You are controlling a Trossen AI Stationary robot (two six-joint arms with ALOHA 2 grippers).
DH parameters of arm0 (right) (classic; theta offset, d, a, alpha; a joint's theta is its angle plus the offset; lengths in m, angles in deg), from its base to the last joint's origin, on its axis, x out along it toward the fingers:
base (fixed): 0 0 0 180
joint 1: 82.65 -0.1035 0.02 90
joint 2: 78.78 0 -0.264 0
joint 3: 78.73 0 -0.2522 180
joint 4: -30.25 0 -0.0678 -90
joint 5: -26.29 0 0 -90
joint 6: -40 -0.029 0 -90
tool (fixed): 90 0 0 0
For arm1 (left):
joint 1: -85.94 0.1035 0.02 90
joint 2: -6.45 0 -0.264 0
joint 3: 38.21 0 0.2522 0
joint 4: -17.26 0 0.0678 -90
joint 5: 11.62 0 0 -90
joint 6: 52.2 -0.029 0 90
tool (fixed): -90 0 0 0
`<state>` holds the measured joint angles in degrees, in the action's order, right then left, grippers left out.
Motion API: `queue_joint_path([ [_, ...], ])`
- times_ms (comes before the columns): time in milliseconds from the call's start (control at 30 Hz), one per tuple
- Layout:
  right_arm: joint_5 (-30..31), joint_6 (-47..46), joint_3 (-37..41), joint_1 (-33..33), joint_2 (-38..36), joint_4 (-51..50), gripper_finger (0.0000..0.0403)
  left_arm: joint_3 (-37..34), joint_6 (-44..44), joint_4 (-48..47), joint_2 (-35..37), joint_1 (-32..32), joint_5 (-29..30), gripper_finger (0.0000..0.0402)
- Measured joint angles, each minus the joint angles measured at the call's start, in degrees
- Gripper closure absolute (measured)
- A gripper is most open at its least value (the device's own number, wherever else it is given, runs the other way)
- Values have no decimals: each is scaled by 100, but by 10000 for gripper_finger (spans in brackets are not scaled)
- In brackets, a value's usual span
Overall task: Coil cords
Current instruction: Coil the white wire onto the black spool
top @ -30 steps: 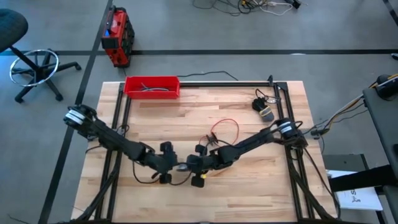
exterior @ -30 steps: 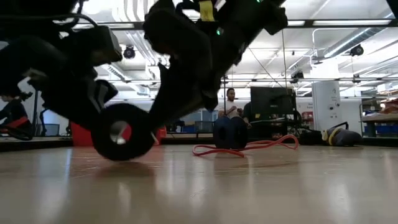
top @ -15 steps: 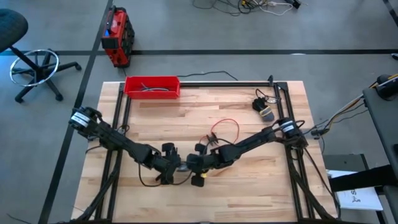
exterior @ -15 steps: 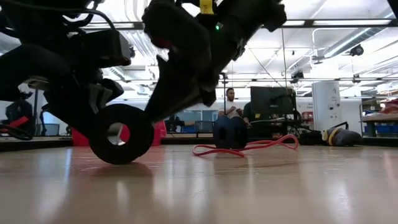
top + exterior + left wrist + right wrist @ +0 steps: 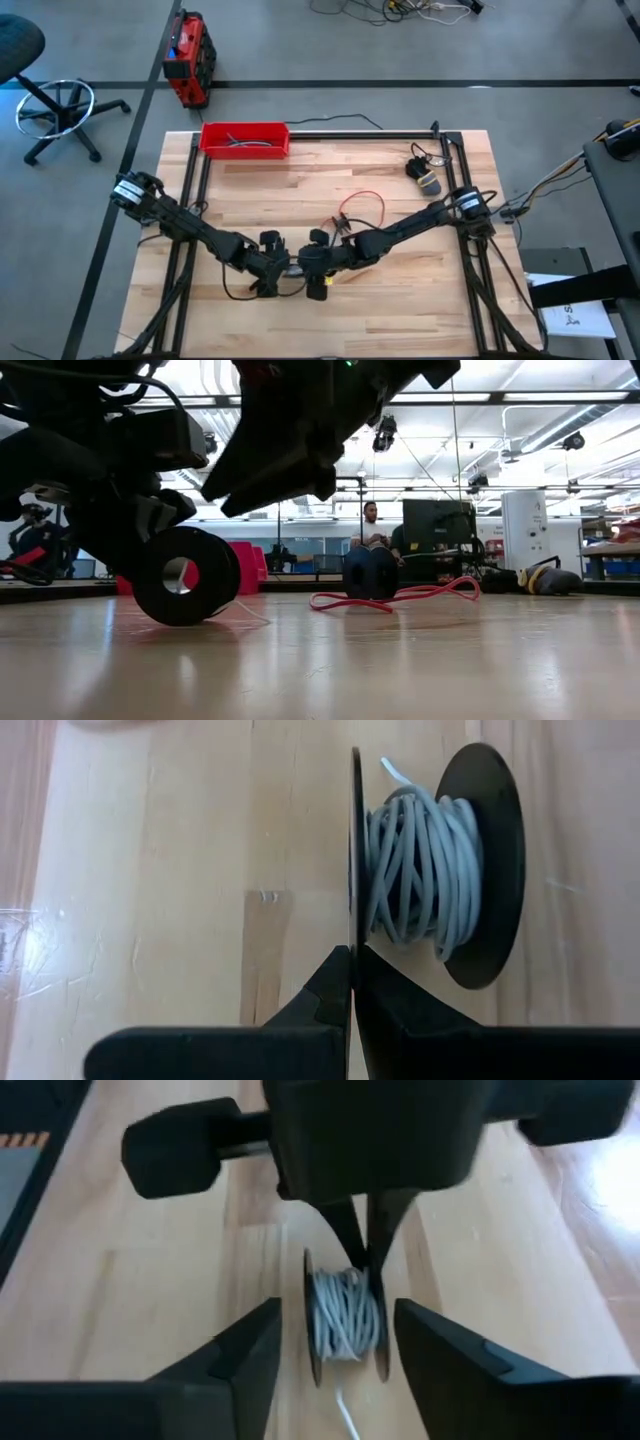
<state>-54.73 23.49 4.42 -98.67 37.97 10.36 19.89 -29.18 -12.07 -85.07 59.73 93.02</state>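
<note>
A black spool (image 5: 185, 575) wound with the white cord (image 5: 420, 870) stands on its two disc rims on the table near the middle front. My left gripper (image 5: 353, 960) is shut on it. My right gripper (image 5: 345, 1350) is open, its fingers standing apart on either side of the spool (image 5: 345, 1320) and above it. A loose white end (image 5: 347, 1418) trails from the spool. The red cord (image 5: 365, 205) lies in a loose loop on the table behind the grippers and also shows as a red cord (image 5: 395, 598) in the low view. My left gripper pinches the rim of one of the spool's thin black discs (image 5: 353, 920) between its two fingers. The fingers come slanting down from the table's left. The spool stays upright with its rims on the table (image 5: 185, 622).
A red tray (image 5: 245, 140) holding grey cables sits at the far left. A small grey and black object (image 5: 425, 178) lies at the far right. Black frame rails (image 5: 195, 180) run along the table's sides. A person (image 5: 372, 535) sits in the room beyond.
My left gripper has moved a little toward the table's right edge with the spool, which has sunk onto the table. My right gripper has risen and now stands clear above the spool in the low view.
</note>
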Motion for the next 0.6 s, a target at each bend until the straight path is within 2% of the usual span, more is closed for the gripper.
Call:
queue_joint_path([
  [300,0,75,2,26,295,288,173,-7,-2,-13,2,0,-27,401],
  [433,1,107,2,40,442,434,171,20,-38,-31,2,0,-28,401],
  [600,-17,35,2,80,609,566,190,98,-263,-75,2,0,-50,401],
])
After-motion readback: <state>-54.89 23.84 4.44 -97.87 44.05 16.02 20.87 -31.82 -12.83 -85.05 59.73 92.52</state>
